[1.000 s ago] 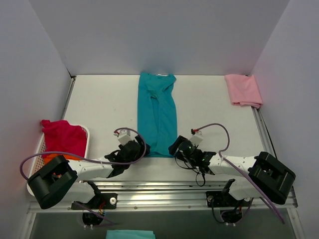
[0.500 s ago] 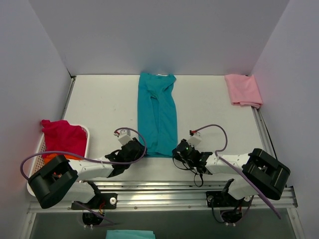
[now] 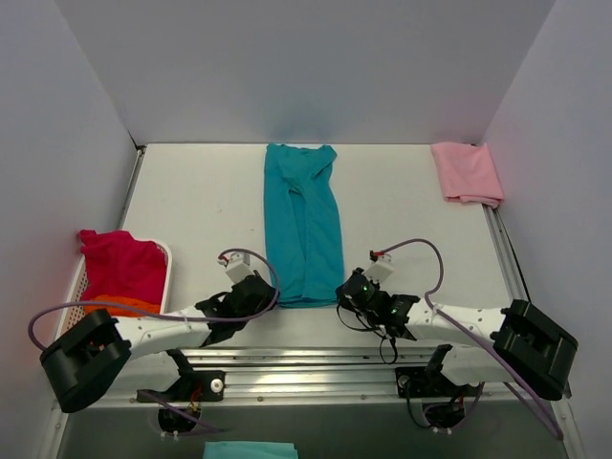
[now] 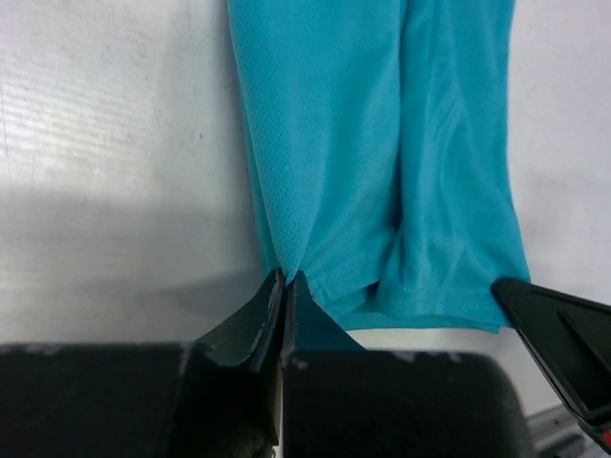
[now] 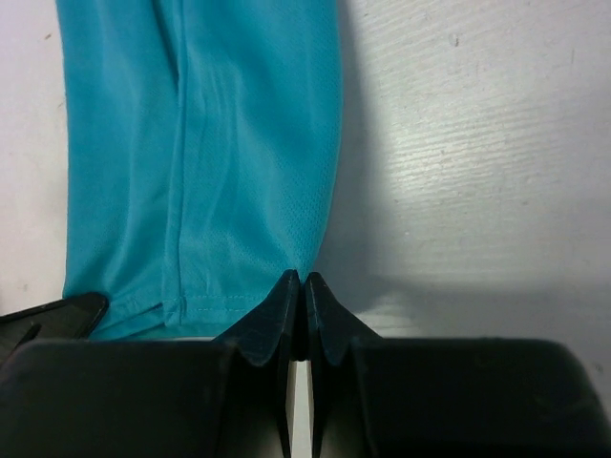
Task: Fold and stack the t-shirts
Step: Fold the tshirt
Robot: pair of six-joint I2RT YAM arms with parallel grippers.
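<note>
The teal t-shirt (image 3: 301, 220) lies folded into a long narrow strip down the middle of the table, collar at the far end. My left gripper (image 3: 256, 292) is shut on its near left hem corner; in the left wrist view the fabric (image 4: 382, 143) puckers into the closed tips (image 4: 285, 279). My right gripper (image 3: 349, 290) is shut on the near right hem corner, and the right wrist view shows the cloth edge (image 5: 220, 143) running into the closed tips (image 5: 297, 279). A folded pale pink t-shirt (image 3: 467, 172) sits at the far right. Magenta-red (image 3: 122, 266) and orange (image 3: 115, 307) t-shirts lie in the basket.
The white plastic basket (image 3: 170, 258) stands at the table's left edge. Grey walls close in the left, far and right sides. A metal rail (image 3: 306, 368) runs along the near edge, with a bit of teal cloth (image 3: 237, 449) below it.
Both grippers closed on the teal t-shirt's near hem corners. The right arm stretched out lower and its base link swung right; the left arm settled lower too.
</note>
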